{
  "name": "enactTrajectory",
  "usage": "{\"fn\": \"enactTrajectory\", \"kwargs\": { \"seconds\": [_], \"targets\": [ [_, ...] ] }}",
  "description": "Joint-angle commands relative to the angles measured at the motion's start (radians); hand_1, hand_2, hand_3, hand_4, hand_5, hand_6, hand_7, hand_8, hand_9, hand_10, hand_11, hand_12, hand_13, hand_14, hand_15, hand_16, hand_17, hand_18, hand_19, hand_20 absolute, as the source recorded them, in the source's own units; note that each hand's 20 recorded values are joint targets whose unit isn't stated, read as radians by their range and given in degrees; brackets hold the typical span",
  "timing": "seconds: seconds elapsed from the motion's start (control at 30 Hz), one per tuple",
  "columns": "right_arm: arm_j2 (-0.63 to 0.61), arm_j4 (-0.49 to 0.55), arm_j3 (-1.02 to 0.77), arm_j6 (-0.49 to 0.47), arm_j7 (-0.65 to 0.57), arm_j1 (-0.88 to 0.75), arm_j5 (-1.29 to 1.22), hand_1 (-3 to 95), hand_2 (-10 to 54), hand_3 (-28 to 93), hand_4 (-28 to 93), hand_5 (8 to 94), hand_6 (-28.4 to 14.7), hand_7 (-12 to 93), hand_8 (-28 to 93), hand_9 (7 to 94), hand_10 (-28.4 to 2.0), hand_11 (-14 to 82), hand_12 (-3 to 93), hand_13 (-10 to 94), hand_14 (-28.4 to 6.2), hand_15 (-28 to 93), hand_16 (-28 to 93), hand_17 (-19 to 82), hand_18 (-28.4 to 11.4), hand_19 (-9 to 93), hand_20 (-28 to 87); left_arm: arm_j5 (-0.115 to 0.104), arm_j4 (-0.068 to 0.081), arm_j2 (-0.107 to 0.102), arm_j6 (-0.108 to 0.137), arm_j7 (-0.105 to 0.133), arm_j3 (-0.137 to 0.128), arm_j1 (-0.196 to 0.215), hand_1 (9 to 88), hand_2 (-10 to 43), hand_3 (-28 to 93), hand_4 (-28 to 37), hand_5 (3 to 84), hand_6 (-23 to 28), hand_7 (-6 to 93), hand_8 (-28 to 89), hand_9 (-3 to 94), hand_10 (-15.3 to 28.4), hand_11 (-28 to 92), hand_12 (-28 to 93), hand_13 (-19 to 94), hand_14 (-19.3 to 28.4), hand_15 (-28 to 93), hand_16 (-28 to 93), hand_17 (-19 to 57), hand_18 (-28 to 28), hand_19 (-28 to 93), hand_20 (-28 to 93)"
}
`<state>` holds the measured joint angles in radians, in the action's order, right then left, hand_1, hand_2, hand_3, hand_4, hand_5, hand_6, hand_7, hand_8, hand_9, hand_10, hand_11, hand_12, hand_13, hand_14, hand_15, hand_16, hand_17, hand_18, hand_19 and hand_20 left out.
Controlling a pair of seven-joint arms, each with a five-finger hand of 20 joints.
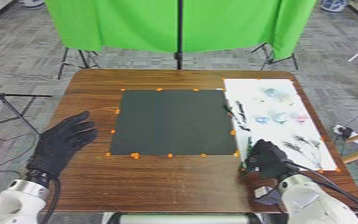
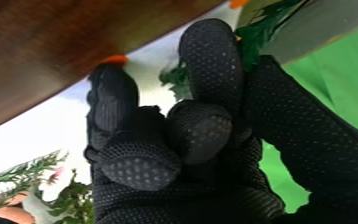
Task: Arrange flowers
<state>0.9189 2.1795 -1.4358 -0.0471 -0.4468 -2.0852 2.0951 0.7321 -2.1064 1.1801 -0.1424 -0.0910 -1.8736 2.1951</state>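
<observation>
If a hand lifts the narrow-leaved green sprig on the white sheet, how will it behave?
The sprig looks light, its leaves being so narrow. Its fine tips may bend or sway. Rolling seems unlikely, because the leaves spread sideways.

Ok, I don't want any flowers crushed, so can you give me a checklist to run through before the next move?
1. Left hand off the dark sheet: ok, it is to the left of it.
2. Right hand near the green leaves: ok.
3. Leaves firmly held: cannot tell.
4. Dark sheet lying flat: ok, with orange bits along its edges.
5. Pale blooms off the white sheet: not ok, they lie on it.
</observation>
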Motion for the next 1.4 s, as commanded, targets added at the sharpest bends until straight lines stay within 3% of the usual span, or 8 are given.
{"fn": "enactTrajectory", "kwargs": {
  "seconds": [0.03, 0.3, 0.47, 0.63, 0.77, 0.93, 1.03, 1.4],
  "targets": [
    [-0.023, 0.030, -0.010, 0.086, 0.001, 0.044, -0.024, 37.6, -4.8, 93, -13, 90.4, -9.8, 49, 0, 87.6, -12.9, 69.1, 25.6, 81, -10.0, 80, 26, 35, -13.3, 83, 23, -0.006, -0.004, -0.014, -0.014, 0.016, -0.024, 0.025, 24.5, 1.4, 76, -28.3, 32.8, 5.4, 29.7, -15, 29.4, 14.5, 40, 13, 23, 16.9, 59, -8, -8.6, 23.5, 58, 8],
    [-0.052, -0.006, 0.103, 0.126, 0.028, 0.267, -0.034, 37.1, -4.6, 93, -12, 90.5, -9.5, 50, -1, 87.8, -12.5, 69.1, 25.8, 82, -9.7, 80, 26, 35, -13.4, 83, 23, 0.011, -0.008, -0.016, -0.108, 0.009, -0.138, 0.046, 23.8, 0.0, 76, -28.3, 32.4, 5.3, 29.3, -15, 28.4, 14.0, 39, 13, 22, 16.7, 58, -8, -9.0, 23.4, 57, 8],
    [-0.016, -0.049, 0.213, 0.143, 0.061, 0.420, -0.056, 37.0, -4.6, 93, -12, 90.8, -9.4, 50, -2, 87.7, -12.4, 68.9, 26.1, 82, -9.5, 80, 26, 35, -13.4, 83, 23, -0.004, -0.029, -0.042, -0.091, 0.024, -0.191, 0.074, 23.0, -0.6, 76, -28.3, 32.3, 5.3, 28.2, -15, 28.2, 13.8, 38, 13, 22, 16.6, 57, -7, -9.3, 23.2, 56, 8],
    [0.074, -0.147, 0.373, 0.082, 0.087, 0.592, 0.001, 36.9, -4.0, 93, -13, 89.3, -9.0, 52, -1, 87.4, -11.9, 68.9, 26.2, 81, -9.2, 80, 26, 35, -13.3, 83, 22, -0.063, -0.036, -0.031, -0.087, 0.038, -0.226, 0.117, 23.4, -0.7, 76, -28.3, 32.3, 5.2, 28.1, -14, 28.2, 13.9, 38, 13, 22, 16.5, 56, -7, -9.3, 23.2, 56, 8],
    [0.173, -0.213, 0.445, -0.010, 0.072, 0.677, -0.076, 36.7, -3.7, 93, -14, 88.6, -8.6, 53, -1, 87.1, -11.6, 68.9, 26.3, 81, -8.6, 79, 26, 35, -13.2, 83, 22, -0.038, -0.038, -0.035, -0.120, 0.023, -0.244, 0.127, 25.1, -0.4, 76, -28.2, 32.3, 5.1, 28.3, -14, 28.3, 14.0, 37, 13, 22, 16.5, 56, -7, -9.3, 23.2, 56, 8],
    [0.266, -0.301, 0.529, -0.140, 0.105, 0.762, 0.012, 36.7, -3.5, 93, -15, 88.3, -8.4, 53, -2, 86.7, -11.5, 68.6, 26.5, 81, -8.4, 79, 26, 35, -13.1, 83, 21, -0.045, -0.046, -0.039, -0.127, 0.023, -0.243, 0.139, 25.0, -0.5, 76, -28.2, 32.4, 5.0, 28.4, -14, 28.5, 13.8, 37, 14, 22, 16.4, 56, -6, -9.3, 23.2, 55, 9],
    [0.310, -0.353, 0.571, -0.152, 0.112, 0.788, 0.032, 36.6, -3.2, 93, -15, 87.4, -8.1, 54, -1, 86.6, -10.9, 68.4, 26.4, 81, -8.0, 79, 26, 35, -13.1, 83, 21, -0.084, -0.041, -0.054, -0.107, 0.052, -0.219, 0.137, 24.7, -1.3, 76, -28.3, 32.5, 5.1, 28.2, -14, 28.6, 14.0, 37, 14, 22, 16.5, 56, -6, -9.3, 23.2, 55, 9],
    [0.365, -0.508, 0.736, -0.140, 0.136, 0.865, 0.180, 36.6, -3.0, 93, -16, 87.8, -7.6, 53, -2, 86.3, -10.7, 68.3, 26.4, 81, -7.7, 78, 25, 35, -12.9, 83, 20, -0.060, -0.051, -0.052, -0.063, 0.060, -0.169, 0.133, 24.5, -1.4, 76, -28.3, 32.7, 5.2, 27.8, -14, 28.6, 14.1, 37, 14, 22, 16.5, 55, -6, -9.2, 23.2, 55, 9]
  ]
}}
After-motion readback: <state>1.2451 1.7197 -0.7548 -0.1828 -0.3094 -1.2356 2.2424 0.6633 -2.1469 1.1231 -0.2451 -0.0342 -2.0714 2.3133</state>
